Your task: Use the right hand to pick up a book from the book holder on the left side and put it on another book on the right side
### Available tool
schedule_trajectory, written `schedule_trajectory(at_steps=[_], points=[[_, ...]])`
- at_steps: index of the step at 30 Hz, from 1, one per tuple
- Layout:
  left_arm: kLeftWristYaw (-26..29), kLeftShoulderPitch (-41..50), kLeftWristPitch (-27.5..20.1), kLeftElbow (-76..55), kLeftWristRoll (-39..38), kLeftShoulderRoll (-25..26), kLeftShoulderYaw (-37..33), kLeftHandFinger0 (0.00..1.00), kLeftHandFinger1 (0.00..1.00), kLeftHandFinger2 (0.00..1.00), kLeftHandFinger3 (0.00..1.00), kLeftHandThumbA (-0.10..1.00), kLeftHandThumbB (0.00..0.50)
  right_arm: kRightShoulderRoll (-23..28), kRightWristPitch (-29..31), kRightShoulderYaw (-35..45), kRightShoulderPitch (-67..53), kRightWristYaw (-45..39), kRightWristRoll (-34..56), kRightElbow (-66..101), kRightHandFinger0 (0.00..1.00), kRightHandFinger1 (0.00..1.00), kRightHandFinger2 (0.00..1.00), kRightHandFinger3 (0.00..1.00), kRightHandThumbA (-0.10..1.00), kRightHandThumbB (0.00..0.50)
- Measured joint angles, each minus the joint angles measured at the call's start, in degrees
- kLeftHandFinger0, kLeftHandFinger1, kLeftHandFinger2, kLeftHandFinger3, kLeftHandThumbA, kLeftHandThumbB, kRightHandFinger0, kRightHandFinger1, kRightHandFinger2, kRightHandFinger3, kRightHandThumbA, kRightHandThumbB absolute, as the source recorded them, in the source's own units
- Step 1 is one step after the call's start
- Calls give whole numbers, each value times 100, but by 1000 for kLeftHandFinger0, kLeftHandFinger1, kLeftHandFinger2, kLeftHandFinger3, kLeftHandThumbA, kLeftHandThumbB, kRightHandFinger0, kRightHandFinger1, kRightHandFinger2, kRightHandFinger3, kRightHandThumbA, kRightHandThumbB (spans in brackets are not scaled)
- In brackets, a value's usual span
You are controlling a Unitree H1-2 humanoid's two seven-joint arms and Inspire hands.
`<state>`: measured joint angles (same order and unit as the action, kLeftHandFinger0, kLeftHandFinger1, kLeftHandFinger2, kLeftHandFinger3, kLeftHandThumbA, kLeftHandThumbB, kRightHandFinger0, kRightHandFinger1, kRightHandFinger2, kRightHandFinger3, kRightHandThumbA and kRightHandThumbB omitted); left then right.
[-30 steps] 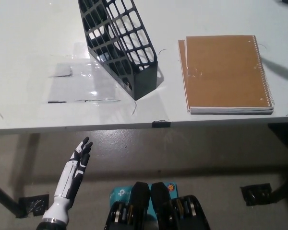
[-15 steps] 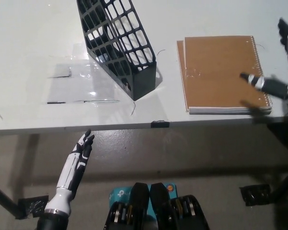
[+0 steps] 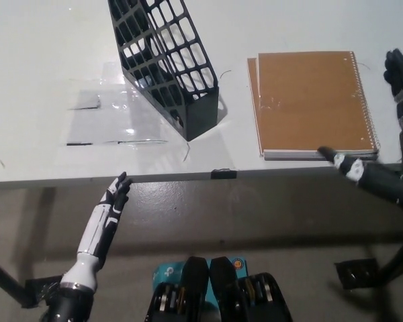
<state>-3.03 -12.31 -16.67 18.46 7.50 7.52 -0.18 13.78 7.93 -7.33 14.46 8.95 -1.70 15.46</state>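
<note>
A black mesh book holder [image 3: 166, 64] stands tilted on the white table [image 3: 47, 80], left of centre; I see no book inside it. To its right a brown spiral-bound book [image 3: 314, 102] lies flat on top of another book whose edge shows at its left side. My black right hand [image 3: 393, 144] hovers open at the books' right edge, fingers spread, holding nothing. The white left hand [image 3: 106, 219] rests open below the table's front edge at the lower left.
Clear tape patches [image 3: 111, 114] lie on the table left of the holder. A small black clip [image 3: 224, 174] sits on the table's front edge. Table legs and taped floor marks [image 3: 356, 272] show below.
The black right hand came into view from the right and moved down toward the books' lower right corner. The left hand shifted slightly up. The books and holder stayed put.
</note>
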Motion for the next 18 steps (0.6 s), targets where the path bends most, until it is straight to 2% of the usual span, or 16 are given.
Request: schedule_trajectory(at_steps=[2,3,4,5,6,8,10,15,18], points=[[-43,24,0,-82,-41,22,-2,1000,1000,1000,1000,1000,229,-156,97,0,-102,-95,77,-526,1000,1000,1000,1000,1000,266],[-52,41,0,-104,-59,26,-2,1000,1000,1000,1000,1000,231,-197,142,0,-118,-151,106,-773,1000,1000,1000,1000,1000,152],[-57,52,1,-111,-65,27,-2,1000,1000,1000,1000,1000,247,-218,165,0,-120,-173,127,-949,1000,1000,1000,1000,1000,270],[-79,88,2,-141,-88,26,-7,1000,1000,1000,1000,1000,248,-245,220,5,-121,-268,191,-1397,1000,1000,1000,1000,1000,272],[-90,125,4,-158,-102,25,-10,1000,1000,1000,1000,1000,251,-245,266,5,-118,-332,231,-1651,1000,1000,1000,1000,1000,318],[-98,182,11,-173,-115,24,-17,1000,1000,1000,1000,1000,243,-245,323,16,-114,-437,279,-2111,1000,1000,1000,1000,1000,351],[-97,254,12,-190,-121,24,-26,1000,1000,1000,1000,1000,226,-247,399,17,-121,-556,311,-2607,1000,1000,1000,1000,1000,300],[-111,450,10,-258,-130,26,-66,1000,1000,1000,1000,1000,219,-233,673,-51,-151,-726,199,-3400,1000,1000,1000,1000,1000,273],[-132,571,20,-342,-130,26,-94,1000,1000,1000,1000,1000,240,-228,791,-100,-235,-789,101,-3663,1000,1000,1000,1000,1000,259]])
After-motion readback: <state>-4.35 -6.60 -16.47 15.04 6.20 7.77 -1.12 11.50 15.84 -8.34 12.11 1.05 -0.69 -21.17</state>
